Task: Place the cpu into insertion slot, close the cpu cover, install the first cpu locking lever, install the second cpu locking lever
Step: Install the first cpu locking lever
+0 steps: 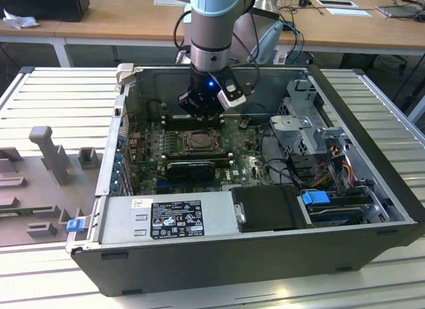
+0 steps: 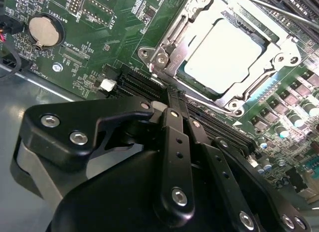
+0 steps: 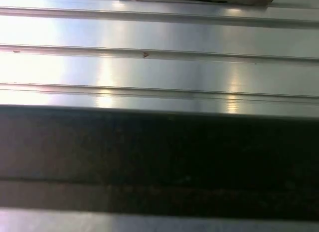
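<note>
The pale silver cpu [image 2: 224,55] lies flat in the insertion slot [image 2: 145,53] on the green motherboard. The silvery cpu cover [image 2: 172,52] is down around it, and the chip shows through the cut-out centre. A thin metal lever rod [image 2: 279,10] runs past the socket's far side. In the second wrist view my gripper [image 2: 174,100] hovers just beside the socket, fingers [image 2: 175,137] pressed together with nothing between them. In the exterior view the gripper [image 1: 201,111] hangs inside the open computer case, slightly behind the insertion slot [image 1: 197,141].
Black memory slots [image 2: 134,82] lie between gripper and socket. A coin battery [image 2: 44,30] sits on the board. The case holds a power supply [image 1: 166,219], drive cage [image 1: 302,123] and cables [image 1: 335,169]. A ribbed metal table [image 3: 159,67] surrounds the case.
</note>
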Controlling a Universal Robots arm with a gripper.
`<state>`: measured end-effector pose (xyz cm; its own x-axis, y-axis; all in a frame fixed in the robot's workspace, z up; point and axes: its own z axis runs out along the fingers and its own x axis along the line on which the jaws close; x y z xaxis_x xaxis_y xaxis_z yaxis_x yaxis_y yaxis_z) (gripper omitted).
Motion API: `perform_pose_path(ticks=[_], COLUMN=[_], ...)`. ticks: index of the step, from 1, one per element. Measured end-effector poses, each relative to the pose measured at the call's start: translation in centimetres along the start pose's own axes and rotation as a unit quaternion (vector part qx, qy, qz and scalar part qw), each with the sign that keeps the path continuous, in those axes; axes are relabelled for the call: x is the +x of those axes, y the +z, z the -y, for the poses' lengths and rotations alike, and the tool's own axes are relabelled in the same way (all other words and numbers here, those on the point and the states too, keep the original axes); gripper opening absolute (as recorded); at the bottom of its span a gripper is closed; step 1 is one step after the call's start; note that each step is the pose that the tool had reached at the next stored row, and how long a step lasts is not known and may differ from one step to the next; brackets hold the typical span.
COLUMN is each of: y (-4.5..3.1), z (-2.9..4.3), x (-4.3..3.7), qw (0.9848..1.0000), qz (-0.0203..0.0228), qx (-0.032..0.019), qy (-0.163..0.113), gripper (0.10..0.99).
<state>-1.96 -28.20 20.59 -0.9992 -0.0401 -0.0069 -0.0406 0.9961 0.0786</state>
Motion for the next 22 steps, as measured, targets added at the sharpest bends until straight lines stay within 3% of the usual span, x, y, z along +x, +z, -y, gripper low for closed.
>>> perform_pose_path(ticks=[15, 18, 20, 22], y=[0.39, 0.44, 0.22, -0.9], z=[0.49, 0.5, 0.46, 0.39], x=[-0.05, -0.11, -0.12, -0.12], qw=[1.0, 1.0, 1.0, 1.0], qz=[-0.0002, -0.0001, 0.0002, 0.0], qx=[0.0018, 0.0001, -0.0004, -0.0001], qy=[0.0, 0.0, 0.0, 0.0], gripper=[0.106, 0.106, 0.106, 0.106])
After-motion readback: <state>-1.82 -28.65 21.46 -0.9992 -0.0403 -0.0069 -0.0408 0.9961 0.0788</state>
